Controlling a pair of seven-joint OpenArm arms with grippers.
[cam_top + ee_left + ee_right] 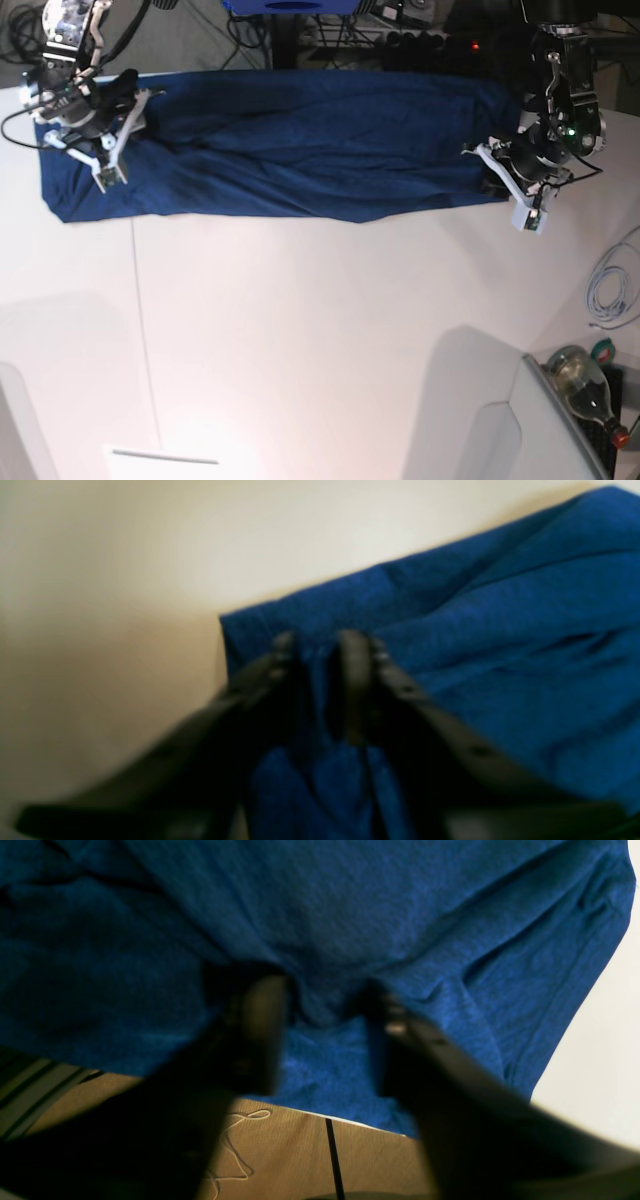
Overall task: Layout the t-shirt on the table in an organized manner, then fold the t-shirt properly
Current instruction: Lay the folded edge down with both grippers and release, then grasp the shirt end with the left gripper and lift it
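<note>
Left gripper (312,647) jaws parted, fabric fold between them, grip unclear. Right gripper (330,1005) jaws apart over cloth, nothing pinched. The t-shirt (300,150) lies as a long band along the table (320,330) far edge, between both arms.

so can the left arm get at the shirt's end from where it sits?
Probably yes. The left tool is already at the shirt edge, with cloth between its parted fingers, and nothing else lies around it on the table.
</note>
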